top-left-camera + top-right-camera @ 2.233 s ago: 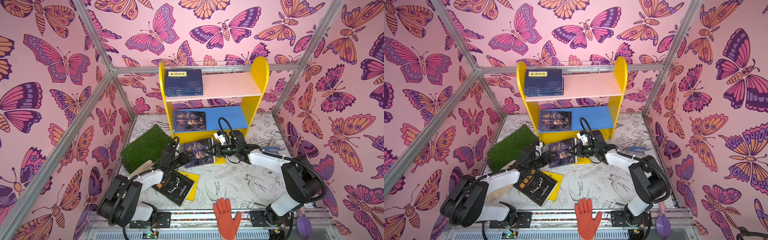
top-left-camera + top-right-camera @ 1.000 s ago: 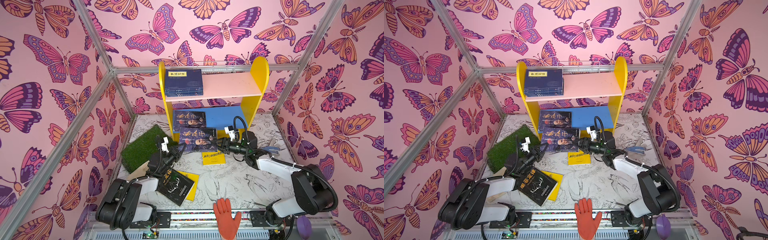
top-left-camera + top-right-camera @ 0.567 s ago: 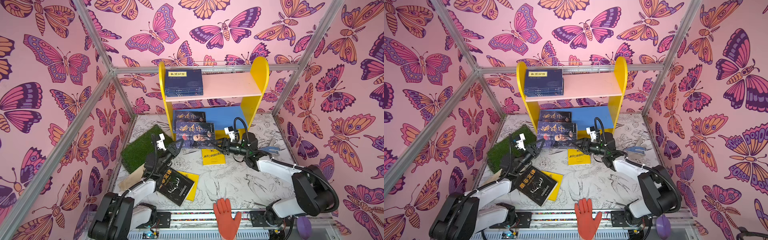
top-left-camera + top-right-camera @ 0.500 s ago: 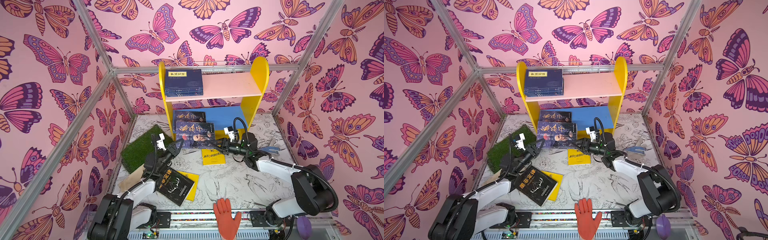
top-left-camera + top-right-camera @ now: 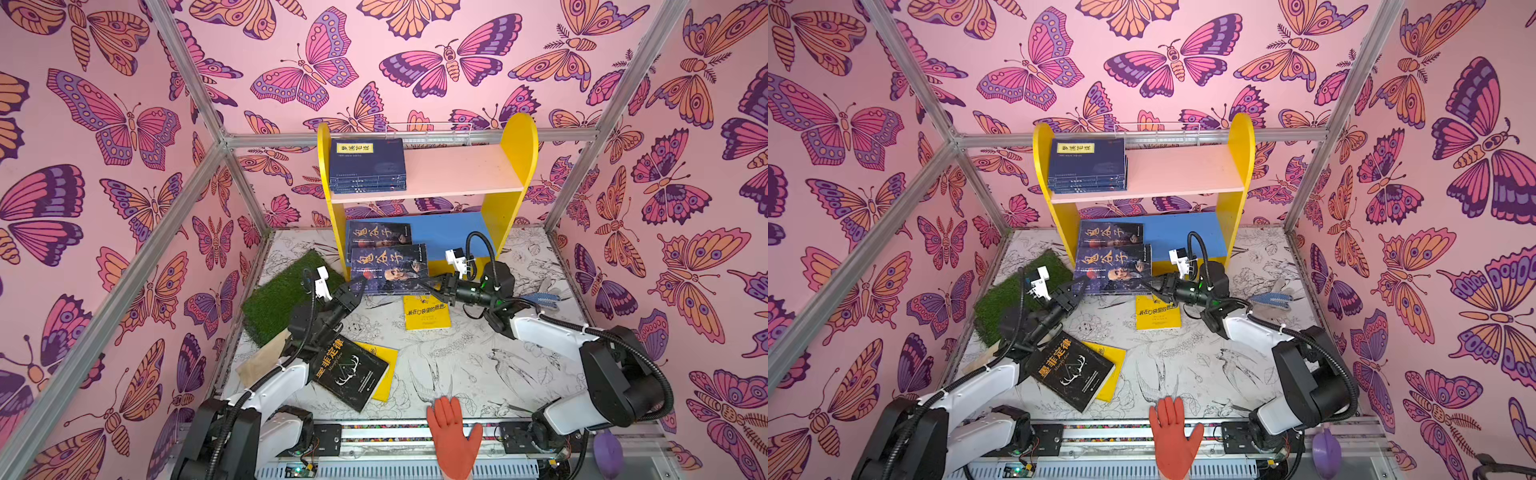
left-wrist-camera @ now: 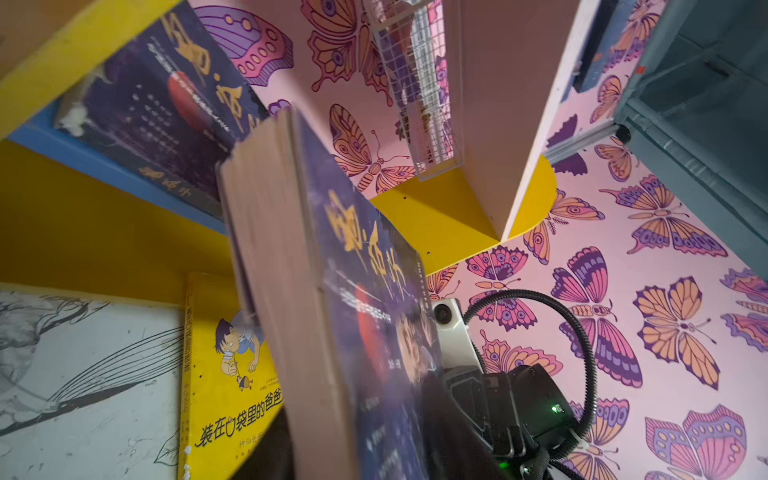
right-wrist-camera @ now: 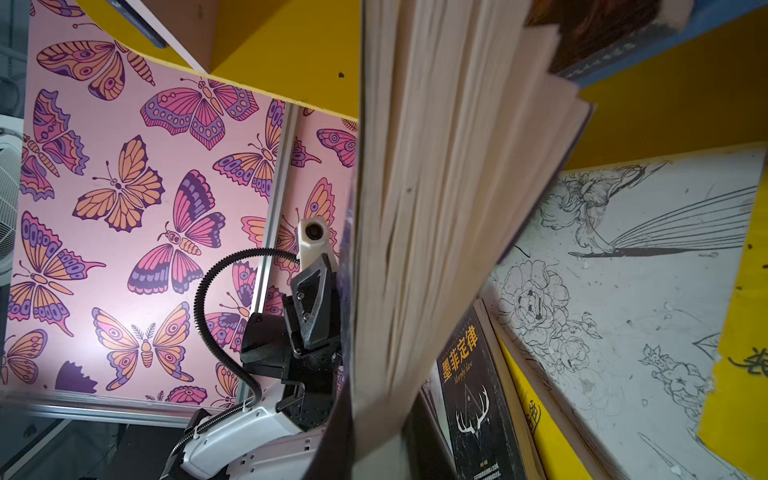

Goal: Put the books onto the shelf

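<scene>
Book [image 5: 388, 266], mid-shelving: right gripper [image 5: 435, 286] seemingly clamped on it; left gripper [image 5: 356, 289] beside it, state unclear. Next: push onto shelf [image 5: 515, 166] ahead.

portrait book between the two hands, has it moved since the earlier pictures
Yes. The portrait book has gone from over the yellow book back toward the shelf's blue board.

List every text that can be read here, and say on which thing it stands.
"梦溪笔谈": navy book
"鬼谷子": front portrait book, rear portrait book
"墨菲定律", "Murphy's Law": black book
"装在口袋里的爸爸": uncovered yellow book
Smaller print: too small to read.
</scene>
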Controlling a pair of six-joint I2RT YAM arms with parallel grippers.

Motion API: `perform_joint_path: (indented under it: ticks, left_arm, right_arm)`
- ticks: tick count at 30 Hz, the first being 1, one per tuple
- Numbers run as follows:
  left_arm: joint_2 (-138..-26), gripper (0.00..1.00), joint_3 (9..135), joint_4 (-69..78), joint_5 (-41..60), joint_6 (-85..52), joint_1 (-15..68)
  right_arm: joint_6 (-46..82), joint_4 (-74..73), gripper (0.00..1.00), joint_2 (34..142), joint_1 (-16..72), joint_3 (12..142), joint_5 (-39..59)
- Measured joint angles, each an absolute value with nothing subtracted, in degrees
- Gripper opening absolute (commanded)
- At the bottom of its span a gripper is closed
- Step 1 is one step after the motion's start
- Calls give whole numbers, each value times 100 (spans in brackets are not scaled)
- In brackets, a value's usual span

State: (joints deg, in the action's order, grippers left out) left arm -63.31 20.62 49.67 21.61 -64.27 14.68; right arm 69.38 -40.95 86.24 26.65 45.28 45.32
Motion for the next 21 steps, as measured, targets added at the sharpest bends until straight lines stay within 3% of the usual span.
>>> perform_joint_path:
  ticks: [9,15,21]
  left_arm:
    - [-4930,53,1619,2154,458,-6571,1448]
    - [-4512,53,1428,797,49,-6569,1426]
    - [-4394,53,1431,462,-10,-6532,1424]
  right_arm:
    - [6296,-3267,0,8759,2265,5575,4394]
    - [5798,-2790,0,9819,2265,6810,4480]
    - [5489,-2276,0,10956,2265,7859,4519]
